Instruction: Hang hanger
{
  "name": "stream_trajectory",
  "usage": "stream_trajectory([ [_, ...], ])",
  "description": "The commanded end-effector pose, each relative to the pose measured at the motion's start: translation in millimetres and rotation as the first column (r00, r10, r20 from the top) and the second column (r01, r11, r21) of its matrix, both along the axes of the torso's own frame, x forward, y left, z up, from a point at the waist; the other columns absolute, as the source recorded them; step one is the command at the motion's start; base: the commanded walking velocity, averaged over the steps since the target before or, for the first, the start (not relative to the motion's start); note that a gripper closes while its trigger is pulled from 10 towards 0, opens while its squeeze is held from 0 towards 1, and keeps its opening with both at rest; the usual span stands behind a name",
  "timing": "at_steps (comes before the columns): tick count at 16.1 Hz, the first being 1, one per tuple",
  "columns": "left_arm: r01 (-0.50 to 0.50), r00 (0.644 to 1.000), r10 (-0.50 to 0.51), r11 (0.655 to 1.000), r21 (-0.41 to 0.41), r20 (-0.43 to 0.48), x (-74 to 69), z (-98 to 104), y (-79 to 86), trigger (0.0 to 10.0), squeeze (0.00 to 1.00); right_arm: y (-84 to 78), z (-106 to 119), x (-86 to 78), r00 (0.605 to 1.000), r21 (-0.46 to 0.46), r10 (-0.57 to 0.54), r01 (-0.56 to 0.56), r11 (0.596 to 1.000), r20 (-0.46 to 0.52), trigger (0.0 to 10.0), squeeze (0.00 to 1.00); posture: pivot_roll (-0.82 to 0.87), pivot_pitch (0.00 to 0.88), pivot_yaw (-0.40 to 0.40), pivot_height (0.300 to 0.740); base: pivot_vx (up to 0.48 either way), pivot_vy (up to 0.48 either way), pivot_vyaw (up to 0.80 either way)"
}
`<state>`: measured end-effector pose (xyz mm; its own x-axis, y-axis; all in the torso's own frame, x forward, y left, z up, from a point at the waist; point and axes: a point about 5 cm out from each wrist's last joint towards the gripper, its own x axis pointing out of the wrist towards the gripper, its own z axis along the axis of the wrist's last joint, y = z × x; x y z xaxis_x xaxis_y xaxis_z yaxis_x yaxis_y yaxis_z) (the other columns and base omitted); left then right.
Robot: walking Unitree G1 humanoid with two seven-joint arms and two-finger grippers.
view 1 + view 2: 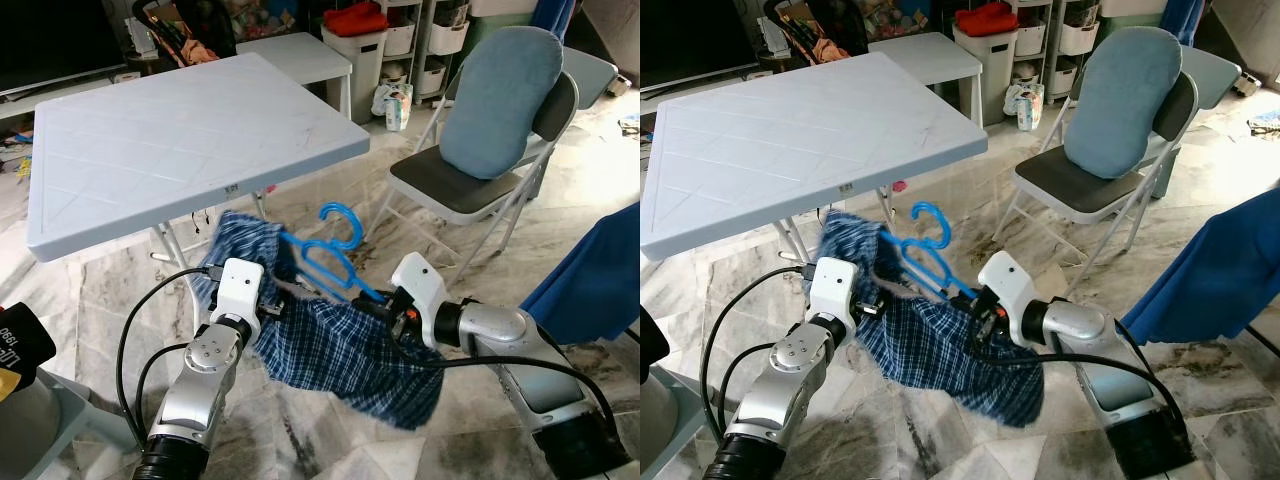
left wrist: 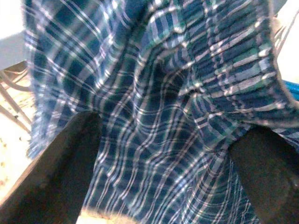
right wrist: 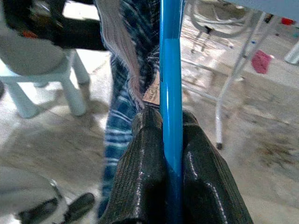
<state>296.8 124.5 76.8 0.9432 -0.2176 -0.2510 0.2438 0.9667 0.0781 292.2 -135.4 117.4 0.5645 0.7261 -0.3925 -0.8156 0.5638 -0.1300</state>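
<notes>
A blue plastic hanger (image 1: 335,255) rises between my two arms, hook uppermost, in front of the table. My right gripper (image 3: 169,116) is shut on the hanger's straight bar (image 3: 170,70), low down. A blue plaid garment (image 1: 340,355) hangs from the hanger and sags below both wrists. My left gripper (image 2: 173,130) is at the garment's left side. Its black fingers (image 2: 60,172) stand wide apart, open, with the plaid cloth (image 2: 154,116) spread across and beyond them. In the left eye view the gripper's white housing hides those fingertips.
A pale folding table (image 1: 180,140) stands just ahead to the left. A folding chair with a blue cushion (image 1: 495,110) is ahead to the right. Blue fabric (image 1: 600,270) hangs at the far right. Bins and shelves (image 1: 355,45) line the back. The floor is marble.
</notes>
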Motion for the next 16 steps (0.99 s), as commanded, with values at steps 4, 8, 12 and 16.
stream_trajectory([
  [4, -0.068, 0.998, 0.068, 0.997, 0.038, -0.004, 1.9, -2.4, 14.5, 10.0, 0.00, -12.2, 4.1, 5.9, 0.998, -0.066, -0.004, 0.008, 0.998, 0.055, 10.0, 0.00, -0.11, 0.012, 0.031, 0.740, 0.000, 0.000, 0.00],
  [8, -0.121, 0.993, 0.120, 0.991, 0.059, 0.016, 5.1, 0.8, 24.9, 10.0, 0.00, -37.0, -7.6, -0.1, 0.996, -0.214, 0.076, -0.063, 0.975, 0.050, 10.0, 0.00, -0.10, 0.008, 0.029, 0.740, 0.000, 0.000, 0.00],
  [12, -0.190, 0.982, 0.188, 0.978, 0.086, 0.025, 6.7, 0.9, 39.3, 10.0, 0.00, -72.3, -12.1, -16.1, 0.978, -0.338, 0.208, -0.198, 0.920, -0.006, 10.0, 0.00, -0.11, 0.006, 0.031, 0.740, 0.000, 0.000, 0.00],
  [16, -0.174, 0.985, 0.173, 0.981, 0.086, 0.013, 6.1, -1.6, 34.2, 10.0, 0.00, -91.1, 2.5, -4.8, 0.989, -0.341, 0.145, -0.123, 0.932, 0.038, 10.0, 0.00, -0.12, 0.012, 0.039, 0.740, 0.000, 0.000, 0.00],
])
